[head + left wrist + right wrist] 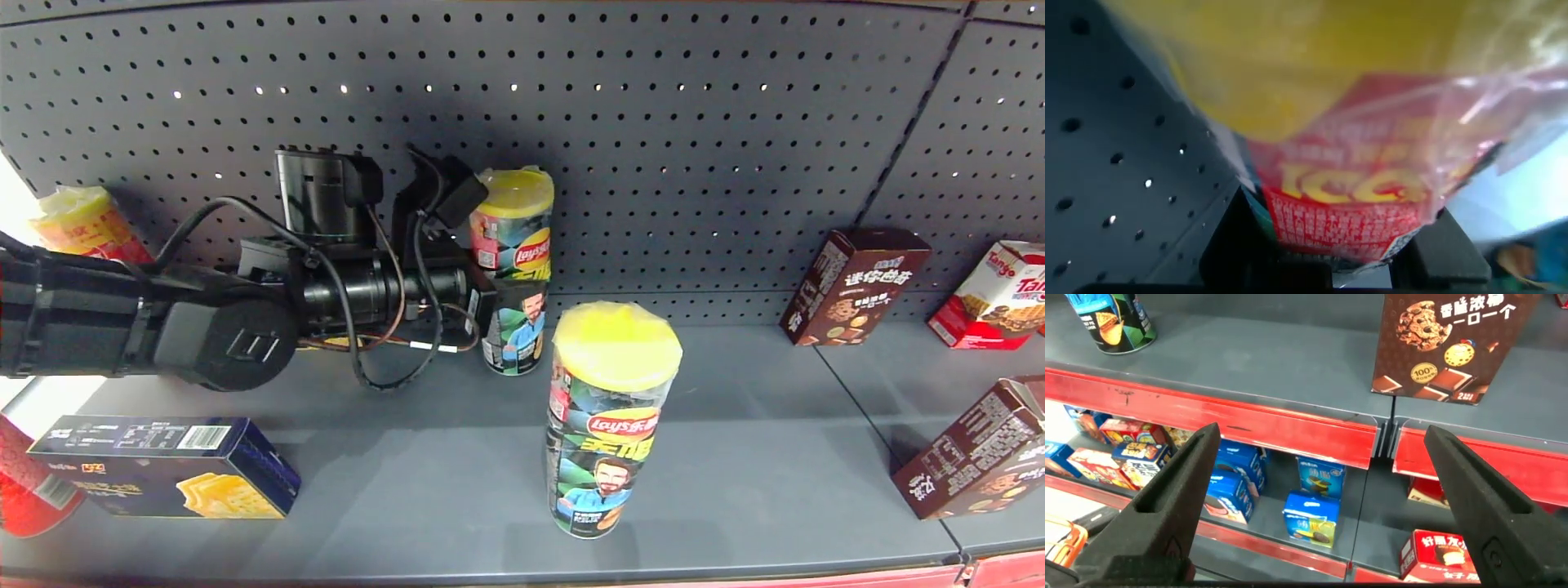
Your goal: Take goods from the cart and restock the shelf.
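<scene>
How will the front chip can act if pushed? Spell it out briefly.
The front chip can stands tall and narrow on the shelf, so a push near its yellow lid would probably tip it. Being round, it would likely roll once down. Its surface looks glossy, so a grip may slide.

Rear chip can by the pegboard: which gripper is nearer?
Left. The left gripper is shut on the rear chip can, around the middle of its body. The right gripper hangs open in front of the red shelf edge, touching nothing.
</scene>
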